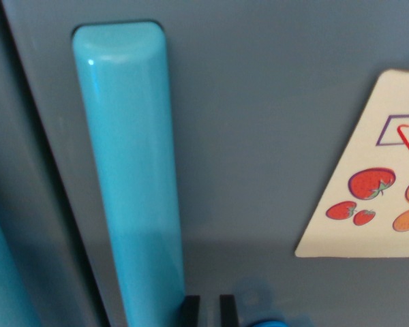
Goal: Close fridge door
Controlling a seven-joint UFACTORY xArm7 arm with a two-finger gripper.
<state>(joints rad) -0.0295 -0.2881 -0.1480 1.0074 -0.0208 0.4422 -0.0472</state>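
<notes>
Handle (129, 177) serves as the landmark: a long turquoise bar with a rounded top, mounted upright on the grey fridge door (259, 102) and running from near the top of the wrist view to its bottom edge. To the wrist view's right of the handle, well apart from it, a cream sticker (358, 204) lies flat on the door panel; it carries red strawberries, orange fruit shapes and a purple box with a red mark, and is cut off by the frame edge. To the wrist view's left of the handle, a dark seam (51, 170) runs diagonally down the frame, with a grey panel (10, 136) beyond it. A second turquoise piece (3, 286) shows in the lower corner beyond that panel, mostly out of frame. A shadow band falls across the door below the sticker. Nothing lies between the handle and the camera.

Gripper (209, 310) appears only as two dark finger tips at the bottom edge, just beside the lower end of the handle on the wrist view's right. The left tip sits against or very near the handle; contact cannot be confirmed. A narrow gap separates the tips and holds nothing visible; the jaws stand nearly closed together and grasp nothing. A blurred blue part (262, 320) shows just beyond the tips.
</notes>
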